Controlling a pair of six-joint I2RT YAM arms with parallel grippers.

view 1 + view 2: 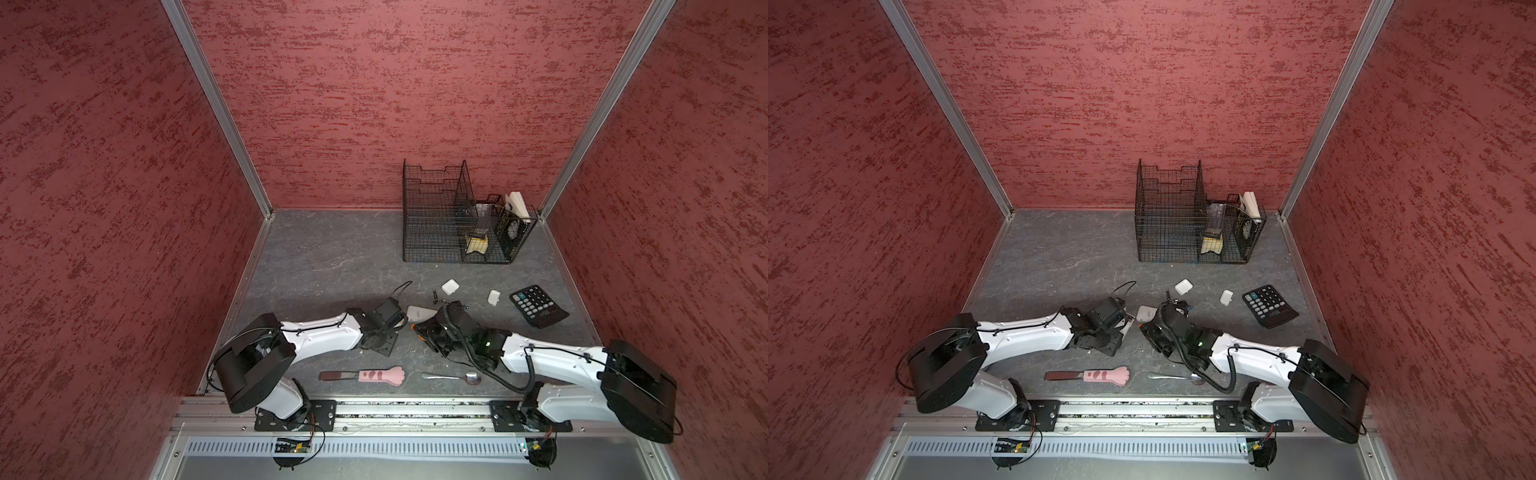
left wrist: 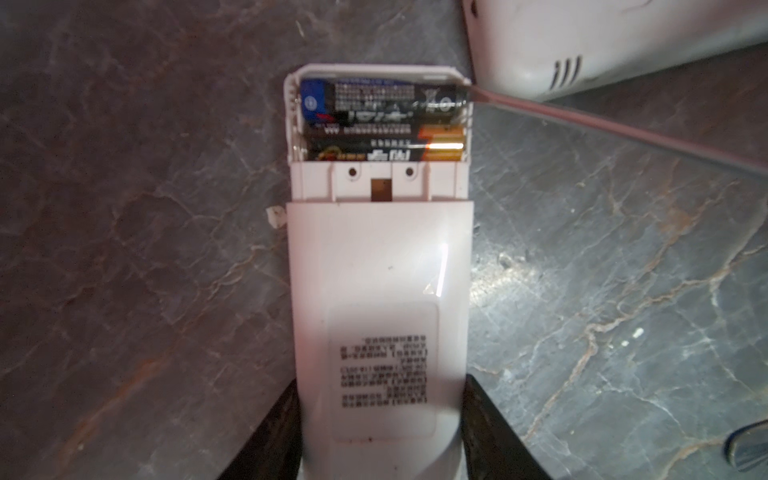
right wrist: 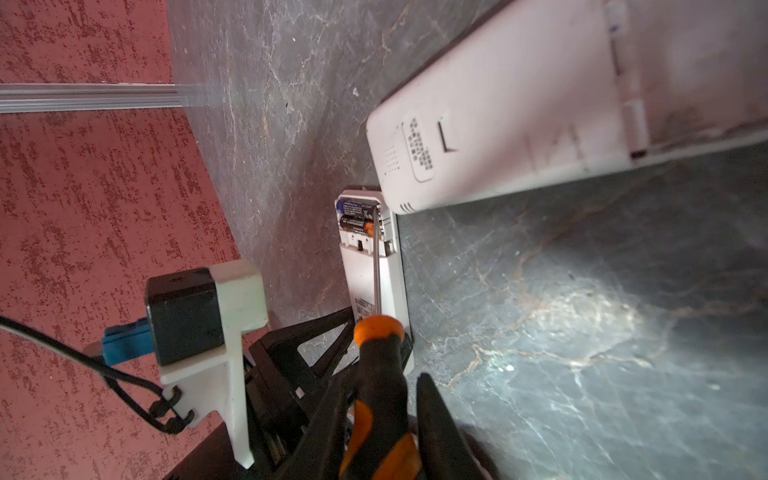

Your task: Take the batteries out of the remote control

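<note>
Orange-and-black screwdriver (image 3: 380, 345) up close in the right wrist view, pinched tight in the right gripper (image 3: 380, 390), thin shaft running out to the open battery bay. Across from it, the left gripper (image 2: 380, 382) clamps the white remote control (image 2: 380, 257) at its label end, one black finger (image 2: 282, 419) on each long edge, back face up on the table. Two batteries (image 2: 382, 124) lie side by side in the bay with the cover off. The blade tip reaches the end of the farther one, the blue-and-black cell (image 2: 365, 97), right at the bay's corner; whether it's under it yet, I can't tell.

This looks like the prying step. Best bet: slip the tip beneath that end, lever up gently rather than stab, and have the left arm pin the body so it can't skid. A second white remote (image 3: 519, 120) lies just beside the bay and crowds the shaft's swing.

Grey marbled tabletop (image 1: 332, 257), smooth-looking, so a freed cell could roll. Red textured walls (image 1: 415, 83) box in three sides. Back right, a black wire basket (image 1: 432, 216); nearer, a calculator (image 1: 538, 305) and a small white case (image 1: 450, 286); along the front, a pink paw-handled tool (image 1: 374, 375) and a spoon (image 1: 453, 377)
</note>
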